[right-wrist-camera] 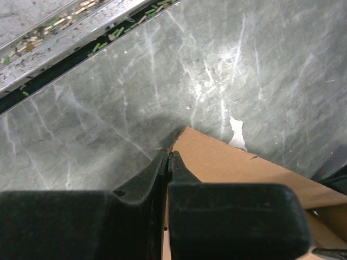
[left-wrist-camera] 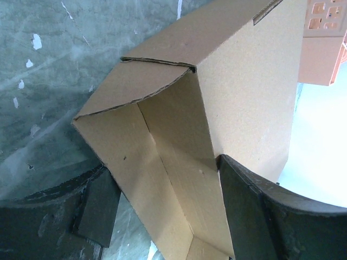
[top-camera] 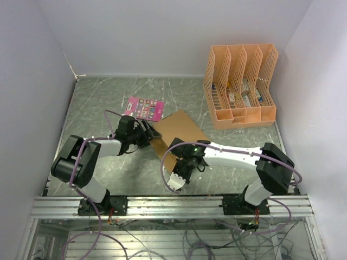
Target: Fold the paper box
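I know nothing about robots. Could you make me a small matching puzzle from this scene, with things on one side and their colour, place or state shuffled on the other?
Things:
1. paper box
2. file organizer
3. printed card
4. right tool

Descriptions:
A. shut
B. orange, at the far right
C. pink, lying flat
D. brown, partly folded

Pairs: 1-D; 2-B; 3-C; 4-A.
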Motion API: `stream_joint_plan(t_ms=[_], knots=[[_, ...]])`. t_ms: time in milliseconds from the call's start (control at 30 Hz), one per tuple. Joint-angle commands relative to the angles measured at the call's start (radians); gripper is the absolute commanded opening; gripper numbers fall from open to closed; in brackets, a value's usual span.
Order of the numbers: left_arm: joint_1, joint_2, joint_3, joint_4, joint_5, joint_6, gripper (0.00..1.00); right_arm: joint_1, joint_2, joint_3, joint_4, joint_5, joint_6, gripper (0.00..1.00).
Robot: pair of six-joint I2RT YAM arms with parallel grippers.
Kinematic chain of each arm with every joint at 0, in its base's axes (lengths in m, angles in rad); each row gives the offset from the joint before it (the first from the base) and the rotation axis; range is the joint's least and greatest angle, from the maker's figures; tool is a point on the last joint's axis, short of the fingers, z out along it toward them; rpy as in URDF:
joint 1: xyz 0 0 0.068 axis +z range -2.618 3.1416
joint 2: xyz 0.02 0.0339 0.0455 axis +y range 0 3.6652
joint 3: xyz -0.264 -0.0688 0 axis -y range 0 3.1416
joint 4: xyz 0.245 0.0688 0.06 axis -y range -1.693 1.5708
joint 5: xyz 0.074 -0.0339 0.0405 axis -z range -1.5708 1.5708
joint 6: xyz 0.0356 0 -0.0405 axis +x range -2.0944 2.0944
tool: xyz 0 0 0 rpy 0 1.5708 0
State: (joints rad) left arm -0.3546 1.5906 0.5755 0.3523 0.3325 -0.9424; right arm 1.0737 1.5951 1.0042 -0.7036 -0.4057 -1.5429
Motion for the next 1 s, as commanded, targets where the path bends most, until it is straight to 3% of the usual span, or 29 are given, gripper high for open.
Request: stream_joint_plan(t_ms=[0,700,967], knots=[[0.020,0.054,-0.028,-0.162,-0.091,0.064,0.78,-0.023,-0.045,-0.039,-0.026,-0.065,-0.061,0.00],[0.020,0.062,-0.018,-0.168,-0.094,0.063,0.78,-0.089,-0.031,-0.012,-0.080,-0.145,-0.106,0.00],[0.020,0.060,-0.011,-0.179,-0.096,0.066,0.78,-0.113,0.037,0.072,-0.211,-0.174,-0.200,0.00]])
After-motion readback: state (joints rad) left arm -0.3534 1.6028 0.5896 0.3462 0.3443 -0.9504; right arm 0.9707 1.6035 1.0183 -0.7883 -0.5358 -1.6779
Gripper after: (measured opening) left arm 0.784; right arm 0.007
